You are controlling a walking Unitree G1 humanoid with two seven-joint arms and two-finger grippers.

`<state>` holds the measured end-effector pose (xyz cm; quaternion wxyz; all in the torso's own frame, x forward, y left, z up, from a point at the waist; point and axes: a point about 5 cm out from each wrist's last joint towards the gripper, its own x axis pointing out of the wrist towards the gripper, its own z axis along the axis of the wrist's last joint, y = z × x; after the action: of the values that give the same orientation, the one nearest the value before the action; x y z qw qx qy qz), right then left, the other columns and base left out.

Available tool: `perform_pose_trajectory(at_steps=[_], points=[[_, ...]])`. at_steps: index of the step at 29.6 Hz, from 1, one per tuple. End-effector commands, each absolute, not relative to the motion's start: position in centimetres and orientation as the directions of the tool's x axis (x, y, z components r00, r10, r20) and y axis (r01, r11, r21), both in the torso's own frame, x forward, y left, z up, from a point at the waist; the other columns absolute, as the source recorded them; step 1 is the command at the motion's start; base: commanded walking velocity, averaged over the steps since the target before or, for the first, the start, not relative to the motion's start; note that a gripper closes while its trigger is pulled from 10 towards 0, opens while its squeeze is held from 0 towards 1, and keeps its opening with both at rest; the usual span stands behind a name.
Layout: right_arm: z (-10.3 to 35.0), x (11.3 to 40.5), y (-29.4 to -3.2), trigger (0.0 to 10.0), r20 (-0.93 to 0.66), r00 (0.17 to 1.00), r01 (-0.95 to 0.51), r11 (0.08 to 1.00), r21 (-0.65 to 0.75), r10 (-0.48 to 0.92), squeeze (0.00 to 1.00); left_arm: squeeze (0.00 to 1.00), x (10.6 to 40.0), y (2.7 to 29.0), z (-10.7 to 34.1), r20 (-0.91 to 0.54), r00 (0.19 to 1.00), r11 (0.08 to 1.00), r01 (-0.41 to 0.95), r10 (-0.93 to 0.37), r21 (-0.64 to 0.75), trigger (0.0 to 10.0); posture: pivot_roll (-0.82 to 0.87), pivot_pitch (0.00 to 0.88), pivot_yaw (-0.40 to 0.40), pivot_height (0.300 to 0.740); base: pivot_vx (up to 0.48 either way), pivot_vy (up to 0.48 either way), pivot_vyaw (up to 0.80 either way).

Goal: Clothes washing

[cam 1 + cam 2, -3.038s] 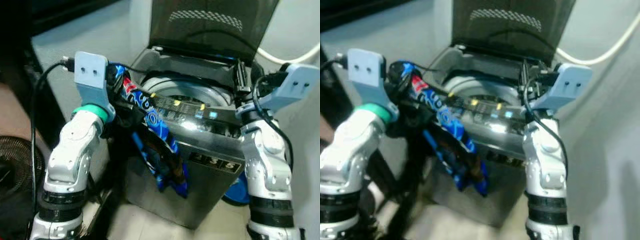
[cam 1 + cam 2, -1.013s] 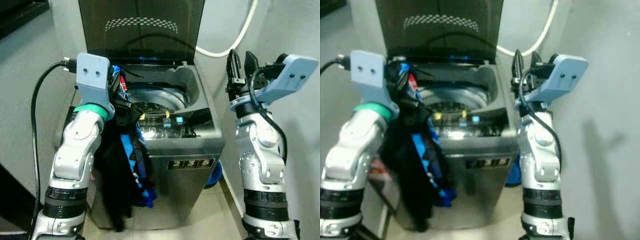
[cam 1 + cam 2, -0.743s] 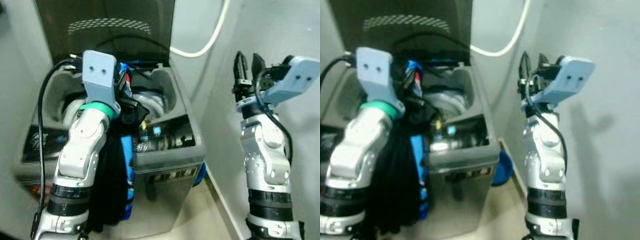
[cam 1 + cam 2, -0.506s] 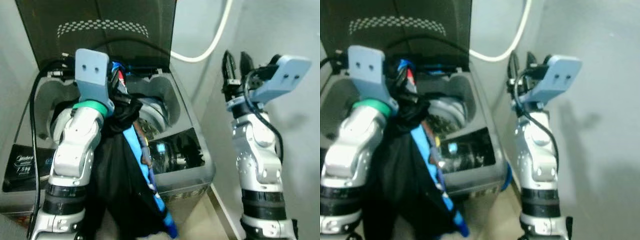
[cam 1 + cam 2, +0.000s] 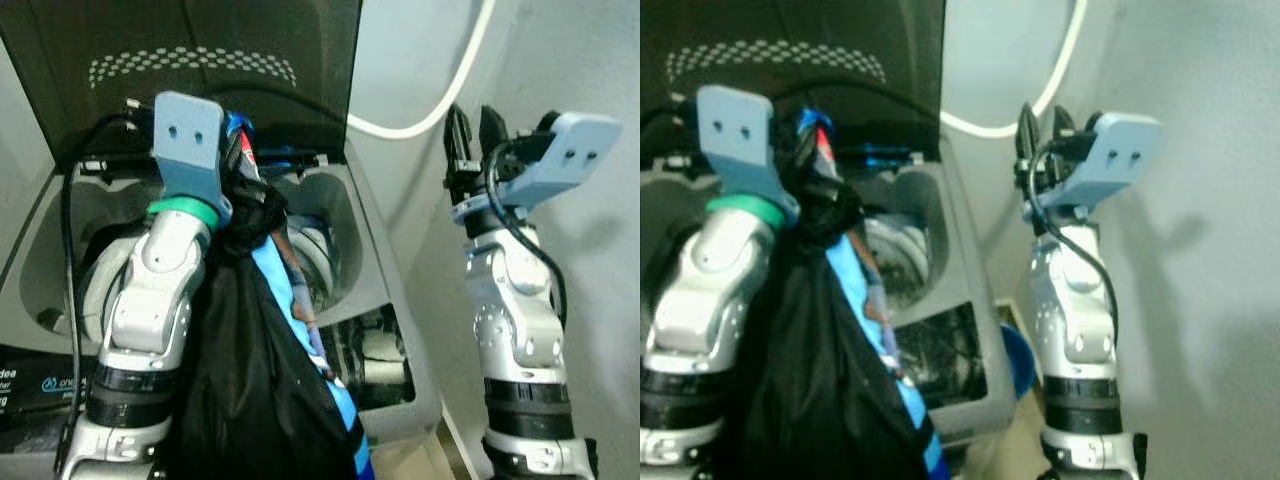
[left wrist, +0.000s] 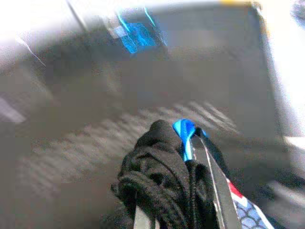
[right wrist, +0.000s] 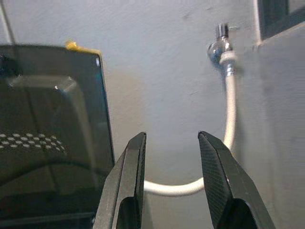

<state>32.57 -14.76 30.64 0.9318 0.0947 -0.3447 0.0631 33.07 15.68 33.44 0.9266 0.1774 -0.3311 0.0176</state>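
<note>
Little can be read here. On the washing machine, a dark sticker at the near left corner of its top panel carries a small round logo and pale lettering, cut off by the picture edge and too blurred to spell out. The raised lid bears a band of white dots, a pattern with no words. Red, white and blue print shows on the garment, but no letters can be made out.

A white hose curves down the grey wall from a metal tap.
</note>
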Motion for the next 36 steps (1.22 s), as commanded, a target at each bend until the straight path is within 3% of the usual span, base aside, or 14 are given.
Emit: perform_pose_trajectory(at_steps=[1, 8, 12, 14, 15, 16, 17, 18, 22, 23, 24, 26, 30, 36], points=[[31.0, 32.3, -14.7, 10.0, 0.677, 0.732, -0.212, 0.969, 0.127, 0.072, 0.00, 0.00, 32.4, 16.4, 35.9, 0.754, 0.654, 0.869, -0.338, -0.059, 0.361, 10.0, -0.04, 0.022, 0.033, 0.740, 0.000, 0.000, 0.00], [31.6, 32.0, -14.3, 10.0, 0.704, 0.702, -0.256, 0.960, 0.115, 0.103, 0.00, 0.00, 33.5, 20.4, 39.2, 0.837, 0.541, 0.692, -0.636, 0.083, 0.343, 10.0, -0.04, 0.023, 0.027, 0.740, 0.000, 0.000, 0.00], [31.6, 31.9, -14.3, 10.0, 0.707, 0.700, -0.259, 0.959, 0.112, 0.106, 0.00, 0.00, 34.8, 22.5, 39.4, 0.796, 0.599, 0.604, -0.669, 0.092, 0.433, 10.0, -0.04, 0.023, 0.029, 0.740, 0.000, 0.000, 0.00], [31.5, 31.8, -14.4, 10.0, 0.705, 0.702, -0.256, 0.960, 0.112, 0.104, 0.00, 0.00, 35.9, 24.1, 37.8, 0.722, 0.659, 0.552, -0.689, 0.209, 0.469, 10.0, -0.05, 0.026, 0.031, 0.740, 0.000, 0.000, 0.00], [31.4, 31.8, -14.5, 10.0, 0.702, 0.705, -0.251, 0.961, 0.113, 0.102, 0.00, 0.00, 37.3, 24.8, 34.2, 0.463, 0.826, 0.748, -0.521, 0.321, 0.411, 10.0, -0.05, 0.030, 0.033, 0.740, 0.000, 0.000, 0.00], [31.3, 31.7, -14.6, 10.0, 0.699, 0.708, -0.248, 0.962, 0.113, 0.100, 0.00, 0.00, 38.2, 24.4, 30.9, 0.217, 0.925, 0.908, -0.358, 0.313, 0.219, 10.0, -0.05, 0.032, 0.037, 0.740, 0.000, 0.000, 0.00], [31.2, 31.7, -14.7, 10.0, 0.698, 0.709, -0.246, 0.963, 0.113, 0.099, 0.00, 0.00, 38.3, 23.2, 28.3, 0.074, 0.976, 0.973, -0.211, 0.205, 0.091, 10.0, -0.05, 0.039, 0.035, 0.740, 0.000, 0.000, 0.00], [31.2, 31.7, -14.8, 10.0, 0.696, 0.711, -0.242, 0.964, 0.113, 0.098, 0.00, 0.00, 37.7, 21.3, 26.1, -0.003, 0.999, 0.997, -0.048, 0.048, 0.061, 10.0, -0.04, 0.044, 0.031, 0.740, 0.000, 0.000, 0.00], [31.0, 31.8, -14.8, 10.0, 0.689, 0.717, -0.246, 0.963, 0.111, 0.104, 0.00, 0.00, 35.3, 18.3, 24.6, -0.014, 0.981, 0.961, 0.194, -0.195, 0.196, 10.0, -0.03, 0.054, 0.027, 0.740, 0.000, 0.000, 0.00], [30.9, 31.9, -14.7, 10.0, 0.687, 0.719, -0.249, 0.962, 0.111, 0.106, 0.00, 0.13, 34.3, 17.7, 24.5, -0.017, 0.964, 0.939, 0.263, -0.266, 0.220, 10.0, -0.03, 0.054, 0.027, 0.740, 0.000, 0.000, 0.00], [30.9, 31.9, -14.7, 10.0, 0.687, 0.719, -0.249, 0.962, 0.111, 0.106, 0.00, 0.13, 34.3, 17.7, 24.5, -0.017, 0.964, 0.939, 0.263, -0.266, 0.220, 10.0, -0.03, 0.054, 0.027, 0.740, 0.000, 0.000, 0.00], [30.9, 31.9, -14.5, 10.0, 0.682, 0.722, -0.255, 0.960, 0.112, 0.112, 0.00, 1.00, 32.7, 17.4, 24.8, -0.010, 0.940, 0.906, 0.332, -0.342, 0.261, 10.0, -0.02, 0.061, 0.023, 0.740, 0.000, 0.000, 0.00], [30.5, 32.1, -14.2, 10.0, 0.669, 0.732, -0.272, 0.956, 0.113, 0.129, 0.00, 1.00, 28.9, 18.0, 26.7, 0.043, 0.887, 0.843, 0.422, -0.460, 0.334, 10.0, 0.01, 0.081, 0.010, 0.740, 0.000, 0.000, 0.00], [30.1, 32.3, -13.8, 10.0, 0.652, 0.742, -0.295, 0.949, 0.110, 0.155, 0.00, 1.00, 25.6, 18.5, 26.3, 0.008, 0.869, 0.827, 0.467, -0.494, 0.313, 10.0, 0.03, 0.093, -0.004, 0.740, 0.000, 0.000, 0.00]])
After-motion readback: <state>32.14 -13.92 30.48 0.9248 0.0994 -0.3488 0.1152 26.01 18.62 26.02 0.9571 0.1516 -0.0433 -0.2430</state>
